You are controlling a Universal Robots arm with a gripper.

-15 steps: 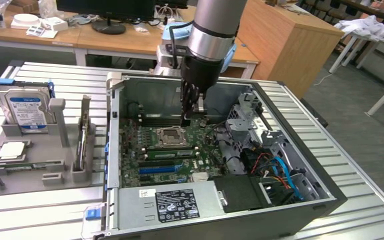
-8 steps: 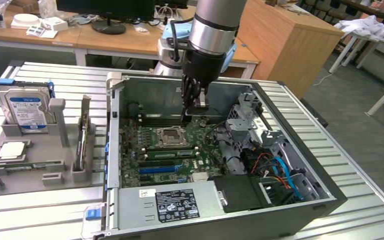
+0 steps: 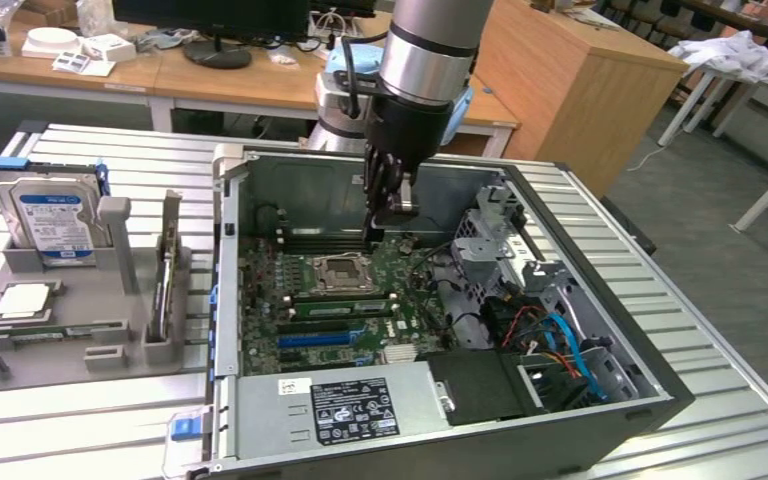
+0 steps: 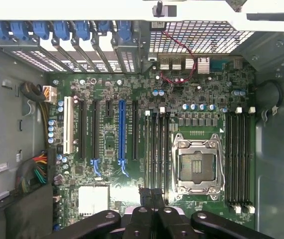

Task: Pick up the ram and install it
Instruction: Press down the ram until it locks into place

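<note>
One gripper (image 3: pixel 387 215) is hanging shut and empty inside the computer case (image 3: pixel 651 395), above the motherboard (image 4: pixel 107 149) with one CPU socket (image 4: pixel 198 167). One ram (image 3: pixel 167 275) is standing in the grey holder (image 3: pixel 71 335).

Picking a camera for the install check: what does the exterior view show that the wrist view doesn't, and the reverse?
Exterior view alone: the hard drive upright in the grey holder, a green stick, likely the ram, on edge in that rack, the power supply label, and desks behind.

Wrist view alone: the blue card latches, rear vent grille, and the white expansion slot seen from above.

Shared: the motherboard, CPU socket, black memory slots, and the shut claw over the board.
</note>
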